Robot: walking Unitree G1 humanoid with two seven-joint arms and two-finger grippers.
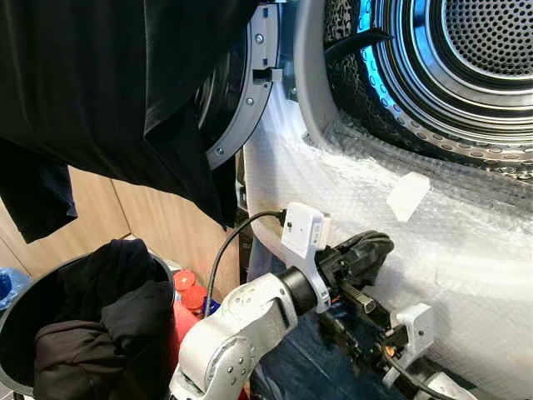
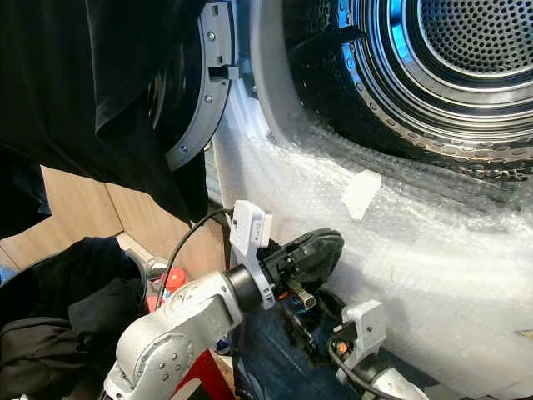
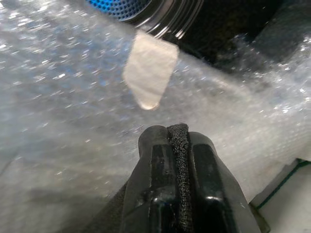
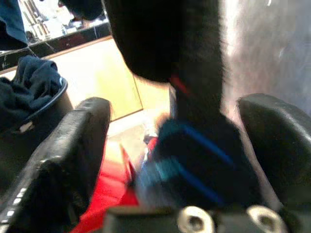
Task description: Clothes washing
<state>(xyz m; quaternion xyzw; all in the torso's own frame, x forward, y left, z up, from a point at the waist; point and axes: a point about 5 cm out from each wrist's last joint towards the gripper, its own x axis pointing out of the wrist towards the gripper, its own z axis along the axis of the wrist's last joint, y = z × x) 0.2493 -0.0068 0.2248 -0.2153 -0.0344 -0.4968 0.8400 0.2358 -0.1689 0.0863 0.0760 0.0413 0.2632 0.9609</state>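
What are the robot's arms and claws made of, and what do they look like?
The left arm is a silver metal tube with rounded, screw-studded joints. A white camera box sits at its wrist, fed by a black cable. The left gripper has two long black fingers with rough padded inner faces. The right gripper has the same thick black fingers and a white wrist block.

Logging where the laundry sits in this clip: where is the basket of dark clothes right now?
The basket sits low on the robot's left, on the floor beside the wooden wall panel, below the open washer door and left of the left arm.
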